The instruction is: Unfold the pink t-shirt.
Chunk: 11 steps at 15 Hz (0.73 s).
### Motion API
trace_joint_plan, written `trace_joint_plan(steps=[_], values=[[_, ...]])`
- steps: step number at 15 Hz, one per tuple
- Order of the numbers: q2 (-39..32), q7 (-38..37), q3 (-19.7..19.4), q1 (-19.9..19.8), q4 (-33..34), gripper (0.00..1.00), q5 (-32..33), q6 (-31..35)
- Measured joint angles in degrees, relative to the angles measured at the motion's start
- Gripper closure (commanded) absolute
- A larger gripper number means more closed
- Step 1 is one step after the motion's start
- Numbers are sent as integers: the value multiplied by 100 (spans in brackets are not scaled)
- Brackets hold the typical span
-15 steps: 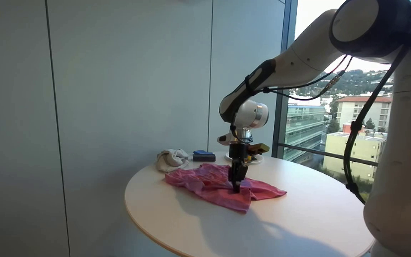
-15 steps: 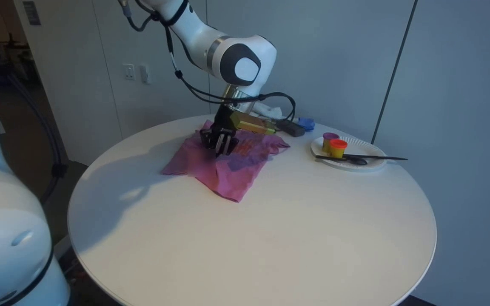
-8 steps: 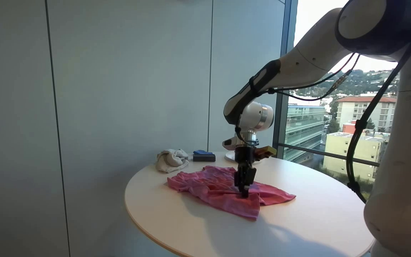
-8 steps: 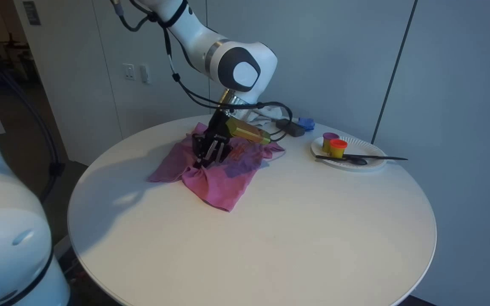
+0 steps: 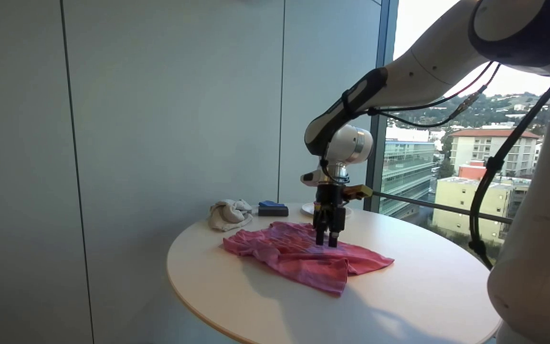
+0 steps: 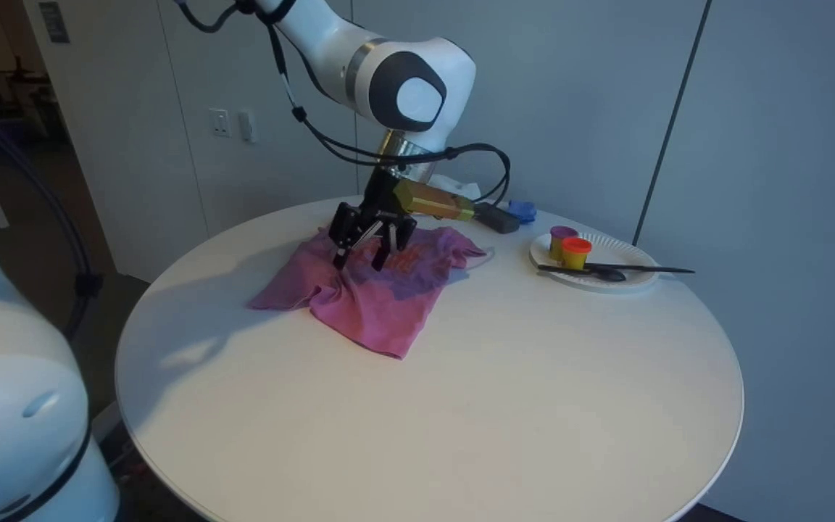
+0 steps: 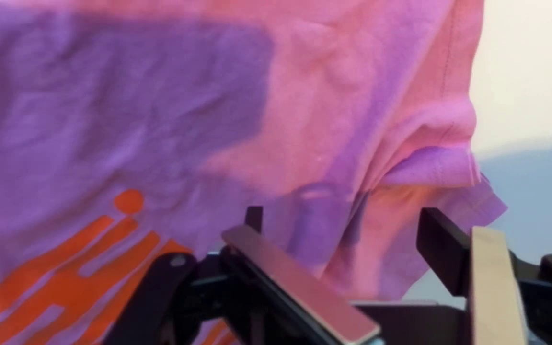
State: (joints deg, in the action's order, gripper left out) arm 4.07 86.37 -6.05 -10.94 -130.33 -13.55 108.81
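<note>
Pink t-shirt (image 6: 388,315): lies on the desk (image 6: 533,420), just left of centre in an exterior view, wrinkled and partly doubled over.
Pincer (image 6: 358,264): jaws parted widely, gripping nothing; it appears to hang just above the cloth, contact being hard to exclude.
Crease (image 7: 376,153): descends from the upper right of the wrist view to the space between the jaws; probably the best line to grasp.
Turned-back edge (image 7: 439,165): at right in the wrist view; judged the part to open out next.
Lower layer (image 7: 479,203): shows beneath that edge. A shallow pinch should take the upper layer alone; too deep a bite could gather both and drag the whole garment.
Orange print (image 7: 65,282): lower left of the wrist view. The pull is best made away from it, low and slow, lest the printed panel ruck.
Paper plate (image 6: 628,254): right of centre in an exterior view; the swept cloth should stop short of it.
</note>
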Motion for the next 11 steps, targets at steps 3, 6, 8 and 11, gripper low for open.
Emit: trace_joint_plan(steps=[3, 6, 8, 11], values=[[327, -272, -5, 21, -16, 0, 177, 587], [687, -832, -16, 25, -47, 1, 376, 1055], [817, -1085, -16, 28, -78, 0, 450, 1185], [837, -1145, -16, 30, -112, 0, 457, 1213]])
